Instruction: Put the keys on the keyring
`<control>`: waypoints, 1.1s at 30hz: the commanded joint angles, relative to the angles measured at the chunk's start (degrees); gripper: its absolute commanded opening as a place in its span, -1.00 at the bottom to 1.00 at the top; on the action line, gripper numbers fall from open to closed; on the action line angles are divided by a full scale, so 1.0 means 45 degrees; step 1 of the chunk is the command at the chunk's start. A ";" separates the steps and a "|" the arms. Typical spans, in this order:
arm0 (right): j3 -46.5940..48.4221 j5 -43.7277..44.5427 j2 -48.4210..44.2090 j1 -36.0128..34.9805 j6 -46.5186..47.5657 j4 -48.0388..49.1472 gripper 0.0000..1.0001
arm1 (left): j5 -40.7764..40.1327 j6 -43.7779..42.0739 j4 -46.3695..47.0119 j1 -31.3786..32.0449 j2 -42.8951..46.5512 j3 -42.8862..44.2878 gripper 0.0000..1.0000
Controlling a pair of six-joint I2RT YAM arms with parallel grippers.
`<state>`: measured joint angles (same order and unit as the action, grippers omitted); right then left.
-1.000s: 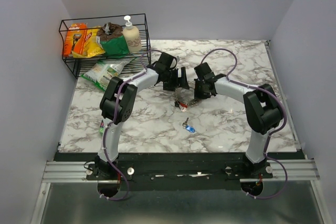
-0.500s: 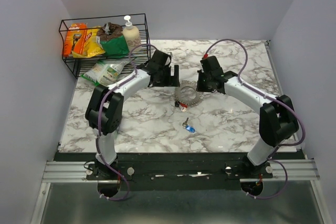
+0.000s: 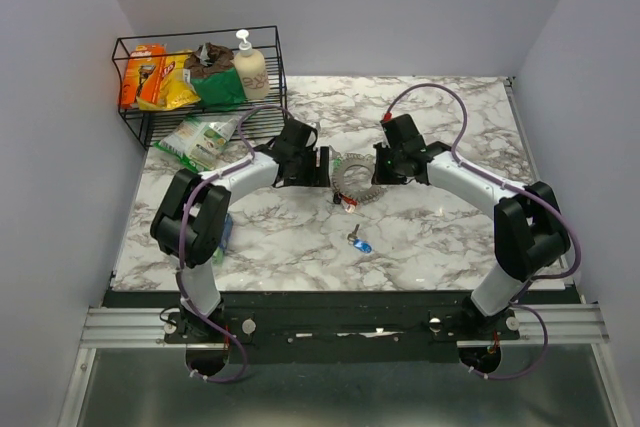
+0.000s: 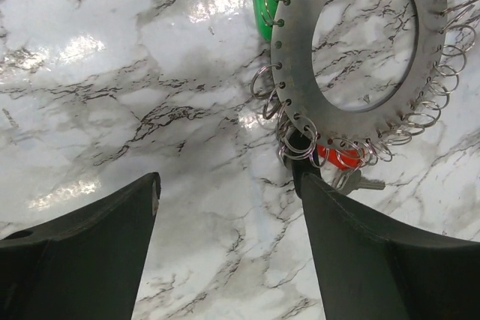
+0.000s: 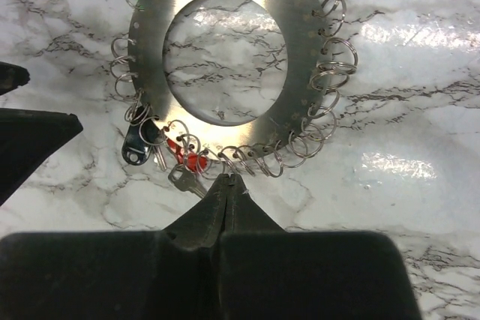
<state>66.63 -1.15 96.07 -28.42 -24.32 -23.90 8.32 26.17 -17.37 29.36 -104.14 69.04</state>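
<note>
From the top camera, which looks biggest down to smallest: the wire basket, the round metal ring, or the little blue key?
1. Black wire basket
2. Silvery toothed metal keyring
3. Tiny blue-headed key

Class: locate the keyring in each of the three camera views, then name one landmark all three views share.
Top external: keyring near the picture's centre.
Left wrist: keyring top right, cropped by the top edge.
Right wrist: keyring upper centre, top cropped.
Shared landmark: the red key at its rim, seen in all three.
</note>
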 commanded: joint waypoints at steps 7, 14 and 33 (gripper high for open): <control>0.0056 -0.0839 -0.0275 -0.0011 0.0462 0.0253 -0.86 | 0.0731 -0.0054 0.1497 0.0290 0.0623 -0.0284 0.45; -0.0002 -0.1033 -0.0275 0.0144 0.0248 0.0272 -0.85 | -0.0558 -0.0660 0.0559 0.1013 0.0076 0.1023 0.41; -0.0647 -0.1151 -0.0529 0.0731 0.0286 0.0546 -0.85 | -0.2179 -0.1382 0.0051 0.1814 -0.1330 0.1983 0.17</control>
<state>64.49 -5.89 95.35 -25.50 -23.09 -22.37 2.61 21.74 -16.23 36.86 -108.90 76.51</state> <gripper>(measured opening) 0.079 0.596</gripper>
